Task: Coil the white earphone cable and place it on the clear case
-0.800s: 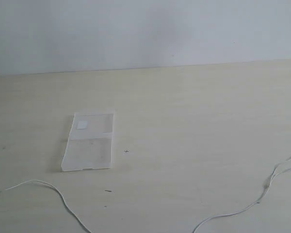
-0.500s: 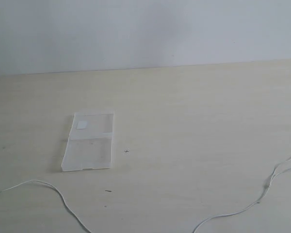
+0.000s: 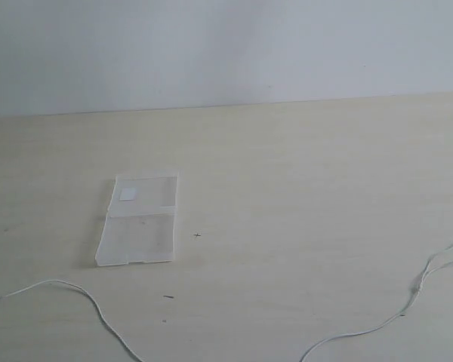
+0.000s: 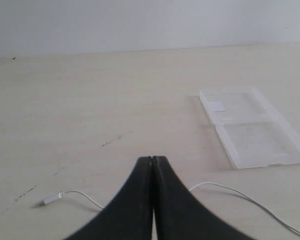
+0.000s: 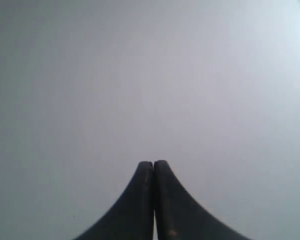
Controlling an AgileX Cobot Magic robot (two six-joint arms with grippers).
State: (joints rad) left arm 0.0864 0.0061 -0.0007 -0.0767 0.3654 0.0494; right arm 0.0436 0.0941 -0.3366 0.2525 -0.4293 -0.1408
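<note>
The clear case [image 3: 138, 219] lies open and flat on the pale table, a small white sticker on its far panel; the left wrist view shows the clear case [image 4: 250, 130] too. The white earphone cable [image 3: 75, 290] runs uncoiled along the table's front, one stretch at the left and another at the right [image 3: 408, 305]. In the left wrist view the white earphone cable [image 4: 230, 190] passes behind my shut left gripper [image 4: 152, 159], its small plug [image 4: 51, 199] lying to one side. My right gripper [image 5: 153, 163] is shut, empty, facing only a grey wall. Neither gripper appears in the exterior view.
The pale wooden table [image 3: 302, 188] runs back to a grey wall [image 3: 226, 45]. A few small dark specks [image 3: 197, 234] mark the tabletop near the case.
</note>
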